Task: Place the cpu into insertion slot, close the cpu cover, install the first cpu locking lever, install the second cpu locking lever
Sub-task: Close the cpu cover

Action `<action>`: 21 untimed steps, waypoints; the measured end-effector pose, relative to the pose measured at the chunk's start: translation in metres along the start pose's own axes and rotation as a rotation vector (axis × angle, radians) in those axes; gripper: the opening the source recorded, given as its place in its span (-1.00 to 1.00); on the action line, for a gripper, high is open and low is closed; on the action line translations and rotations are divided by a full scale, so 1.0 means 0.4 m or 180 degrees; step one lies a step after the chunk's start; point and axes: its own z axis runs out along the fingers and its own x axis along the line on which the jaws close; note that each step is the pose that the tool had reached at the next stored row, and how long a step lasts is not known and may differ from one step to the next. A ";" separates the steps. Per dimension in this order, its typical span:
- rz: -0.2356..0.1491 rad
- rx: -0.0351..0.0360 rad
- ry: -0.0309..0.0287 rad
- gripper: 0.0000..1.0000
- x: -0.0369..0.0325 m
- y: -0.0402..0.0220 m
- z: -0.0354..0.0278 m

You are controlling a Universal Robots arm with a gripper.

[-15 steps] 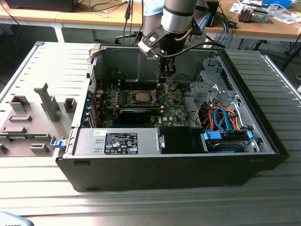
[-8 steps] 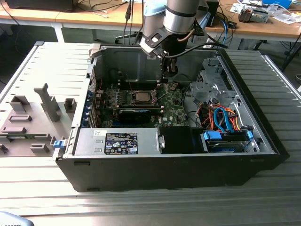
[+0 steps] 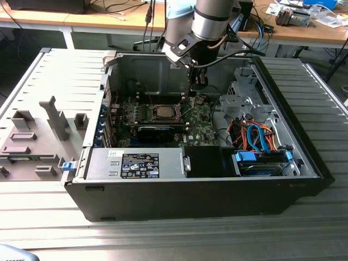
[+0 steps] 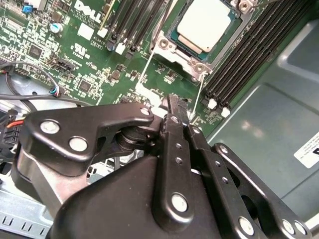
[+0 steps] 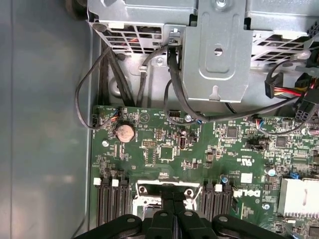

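End effector (image 4: 175, 107) closed tight and empty, just beside the seated cpu (image 4: 204, 24)
The cpu lies in the insertion slot (image 4: 174, 37); a slightly skewed descent could jab the green board (image 4: 89, 64) or bend the thin lever (image 4: 143, 69).

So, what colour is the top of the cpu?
Silver-grey; the cpu shows best in the second wrist view.

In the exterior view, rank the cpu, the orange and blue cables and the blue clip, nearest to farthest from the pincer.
1. The cpu, on the green board, just to the exterior view's left of the pincer.
2. The orange and blue cables, inside the case on the exterior view's right.
3. The blue clip, at the case's outer corner, far to the exterior view's left.
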 end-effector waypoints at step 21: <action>-0.0011 0.0002 -0.0001 -0.79 0.013 0.052 0.022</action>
